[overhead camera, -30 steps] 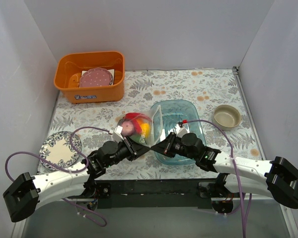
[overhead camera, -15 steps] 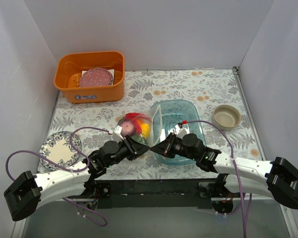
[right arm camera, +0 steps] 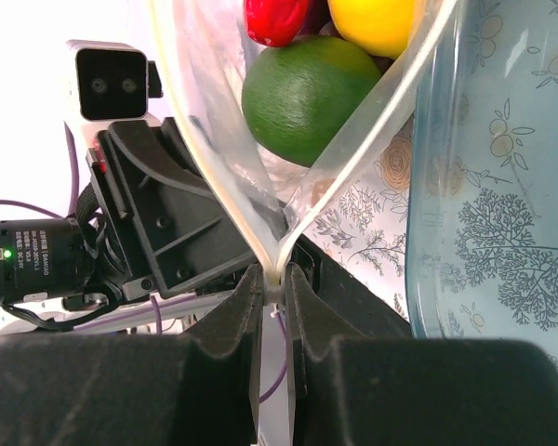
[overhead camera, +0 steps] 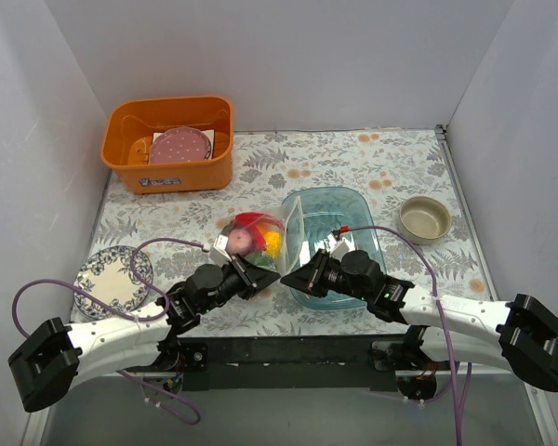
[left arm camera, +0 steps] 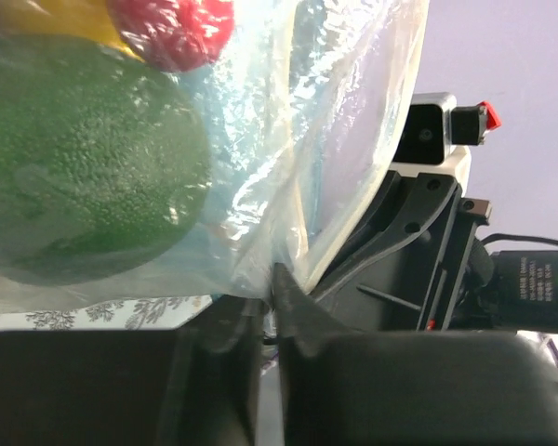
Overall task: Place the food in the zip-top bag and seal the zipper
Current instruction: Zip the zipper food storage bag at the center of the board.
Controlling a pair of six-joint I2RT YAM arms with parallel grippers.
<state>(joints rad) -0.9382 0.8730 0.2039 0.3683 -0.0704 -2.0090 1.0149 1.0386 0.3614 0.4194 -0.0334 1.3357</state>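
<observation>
Two grippers meet at the near corner of the bag (overhead camera: 260, 237). The bag sits mid-counter with the food (overhead camera: 249, 236) already inside, its right side leaning on the left rim of the blue tray (overhead camera: 363, 200). The left gripper (left arm camera: 272, 279) is clamped on the clear film close by the green fruit (left arm camera: 84, 158). The right gripper (right arm camera: 274, 279) is pinched shut on the near end of the zipper (overhead camera: 291, 232), and the two almost touch. Holding one corner from both sides probably steadies the strip so it can be pressed closed along its length; how much is already sealed I cannot tell. The strip runs toward the far side right beside the tray rim, so room there is tight. The counter (overhead camera: 353, 158) is freer to the far left, toward the orange bin (overhead camera: 167, 160).
</observation>
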